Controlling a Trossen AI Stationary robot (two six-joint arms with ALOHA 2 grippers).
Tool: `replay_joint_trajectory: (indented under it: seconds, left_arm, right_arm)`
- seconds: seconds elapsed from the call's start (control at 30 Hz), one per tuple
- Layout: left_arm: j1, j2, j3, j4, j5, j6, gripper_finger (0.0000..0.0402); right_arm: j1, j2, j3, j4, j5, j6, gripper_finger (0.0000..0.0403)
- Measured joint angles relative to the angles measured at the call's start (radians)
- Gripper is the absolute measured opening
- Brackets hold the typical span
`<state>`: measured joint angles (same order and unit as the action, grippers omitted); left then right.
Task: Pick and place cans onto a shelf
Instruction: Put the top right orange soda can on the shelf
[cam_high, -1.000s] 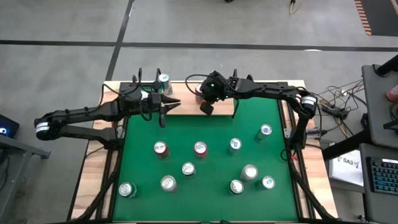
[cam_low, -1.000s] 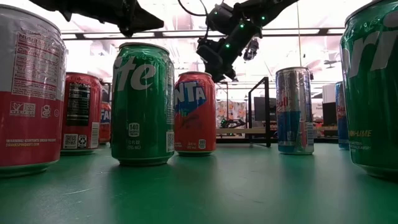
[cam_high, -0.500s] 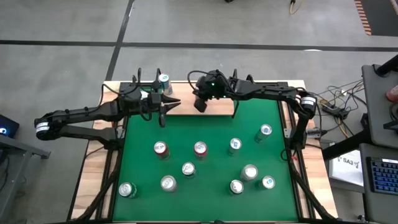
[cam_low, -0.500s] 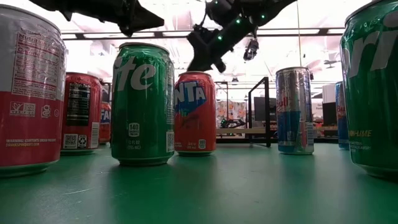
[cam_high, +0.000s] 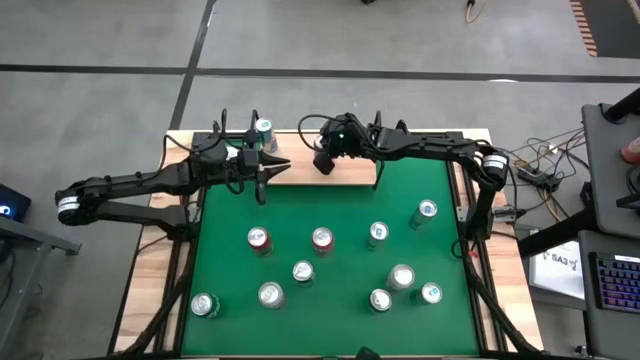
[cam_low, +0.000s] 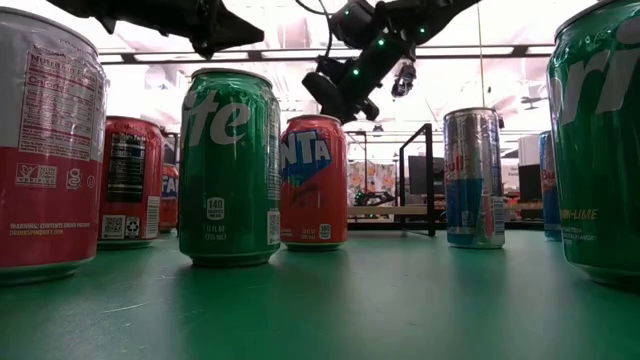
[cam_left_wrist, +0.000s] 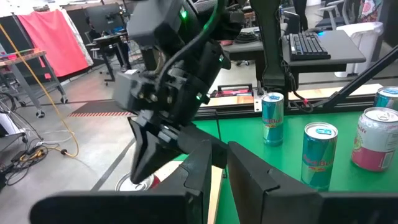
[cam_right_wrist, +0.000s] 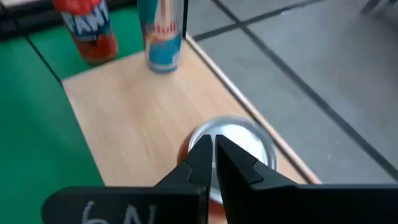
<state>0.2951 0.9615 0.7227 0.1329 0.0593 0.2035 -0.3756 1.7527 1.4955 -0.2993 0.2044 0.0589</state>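
The light-wood shelf (cam_high: 350, 172) lies along the table's far edge. A red can (cam_right_wrist: 239, 138) with a silver top stands on it. My right gripper (cam_high: 322, 160) is shut and points down just above that can's top; it also shows in the right wrist view (cam_right_wrist: 213, 148) and the low view (cam_low: 325, 92). A blue-and-silver can (cam_high: 264, 128) stands at the shelf's left end. My left gripper (cam_high: 285, 162) is shut and empty, level, at the shelf's left end. Several cans (cam_high: 321, 238) stand upright on the green table top.
Black wire uprights (cam_low: 430, 180) stand at the shelf's ends. Cans spread over the middle and near half of the green top (cam_high: 420, 185), with bare green between them and the shelf. My two grippers are close together over the shelf's left half.
My right gripper has gone from the shelf's near edge toward the table's far edge and a little left, and has risen. It now stands over the red can on the shelf. The cans have kept still.
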Motion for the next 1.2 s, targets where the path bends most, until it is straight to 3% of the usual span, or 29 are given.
replay_joint_trajectory:
  seconds: [1.2]
  left_arm:
    - [0.000,0.000,0.000,0.002,0.001,-0.002,0.0036]
  right_arm:
    - [-0.032,-0.004,-0.032,0.044,-0.001,-0.030,0.0012]
